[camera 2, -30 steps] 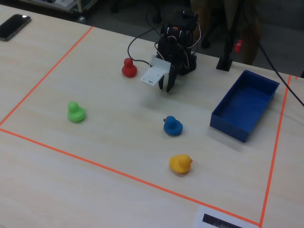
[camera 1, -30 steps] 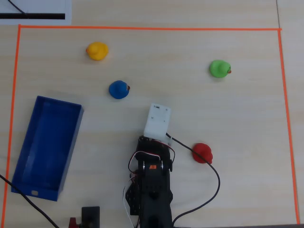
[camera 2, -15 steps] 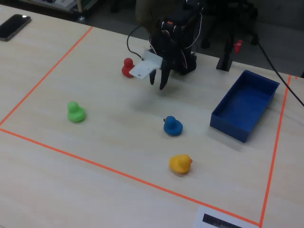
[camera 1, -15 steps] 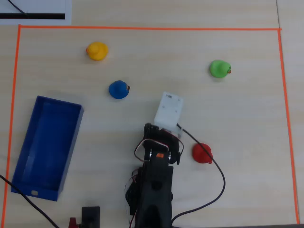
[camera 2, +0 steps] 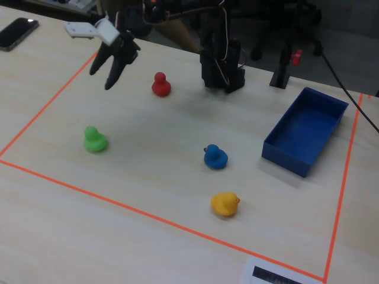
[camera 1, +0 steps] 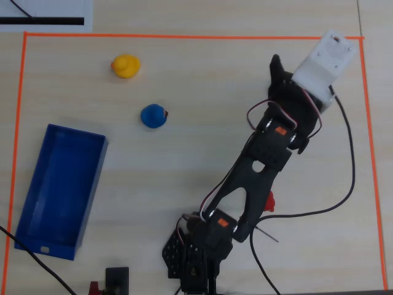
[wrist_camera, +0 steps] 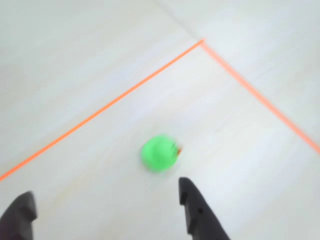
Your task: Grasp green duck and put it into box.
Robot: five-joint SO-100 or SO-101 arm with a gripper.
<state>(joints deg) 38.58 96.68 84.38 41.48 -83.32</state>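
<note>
The green duck (camera 2: 93, 139) stands alone on the table near the left tape line in the fixed view. In the wrist view the green duck (wrist_camera: 159, 153) lies just ahead of the fingertips, nearer the right finger. My gripper (camera 2: 102, 78) hangs in the air well above and behind the duck. The gripper (wrist_camera: 107, 202) is open and holds nothing. In the overhead view the arm covers the duck. The dark-blue box (camera 2: 284, 157) sits far off on the right, and the box (camera 1: 61, 184) is empty.
A red duck (camera 2: 160, 84) stands near the arm's base, a blue duck (camera 2: 215, 157) mid-table and a yellow duck (camera 2: 225, 203) nearer the front. Orange tape (camera 2: 53, 89) frames the work area. A phone (camera 2: 18, 32) lies outside it.
The arm has swung out from beside its base and stretched far toward the green duck's corner, and it now covers the duck in the overhead view. The ducks and box have not moved.
</note>
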